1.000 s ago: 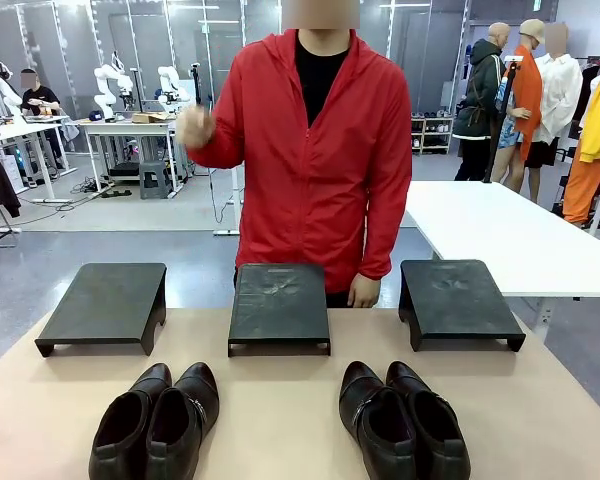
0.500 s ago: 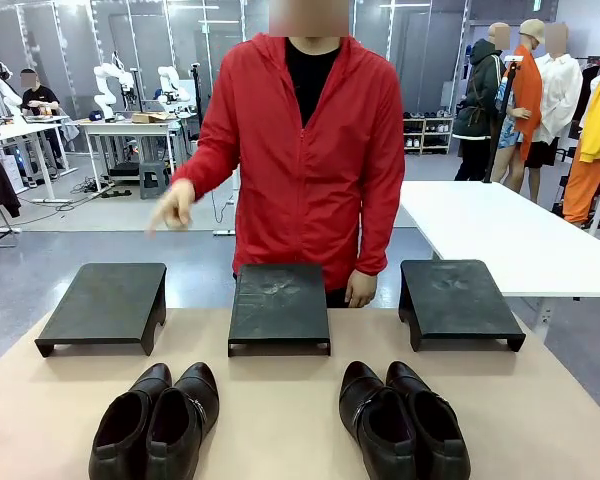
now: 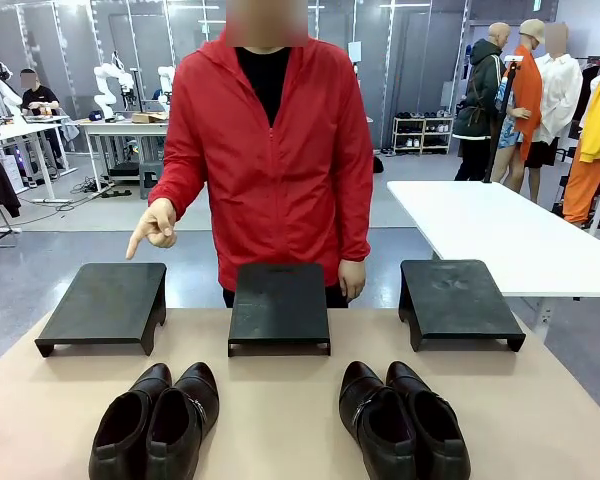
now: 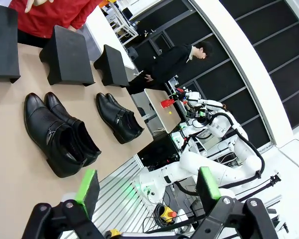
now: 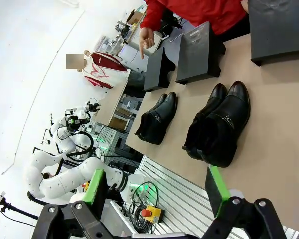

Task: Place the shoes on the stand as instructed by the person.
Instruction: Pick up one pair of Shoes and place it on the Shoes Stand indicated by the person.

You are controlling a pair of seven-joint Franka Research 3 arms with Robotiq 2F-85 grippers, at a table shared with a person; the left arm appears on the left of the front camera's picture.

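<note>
Closest in, left gripper (image 4: 148, 185) held back off the near table edge, jaws spread wide, nothing between the green pads. Same story for the right gripper (image 5: 157, 185): wide open, empty, well clear of the footwear. Out on the tan table (image 3: 280, 420) now, two pairs of black leather dress shoes, rounded toes aimed at the far side. Left pair (image 3: 158, 420) side by side and touching, toes angled a little toward the middle. Right pair (image 3: 405, 420) touching too, toes tipped inward the other way. Well apart from each other, bare tabletop between, and not one shoe up on a stand yet. Past the shoes, a row of three low black stands along the far edge: left stand (image 3: 105, 302), middle stand (image 3: 279, 303), right stand (image 3: 457, 298). Behind the row, the person (image 3: 275, 150) in a red zip-up hooded jacket over a black shirt, standing just beyond the middle stand. Pointing hand (image 3: 155, 225) raised above the left stand's far edge, index finger aimed downward at it, no contact. Other hand (image 3: 352, 278) hanging loose at the jacket hem, just behind the middle stand's far right corner. Farther back on the right, a white table (image 3: 480, 220).
</note>
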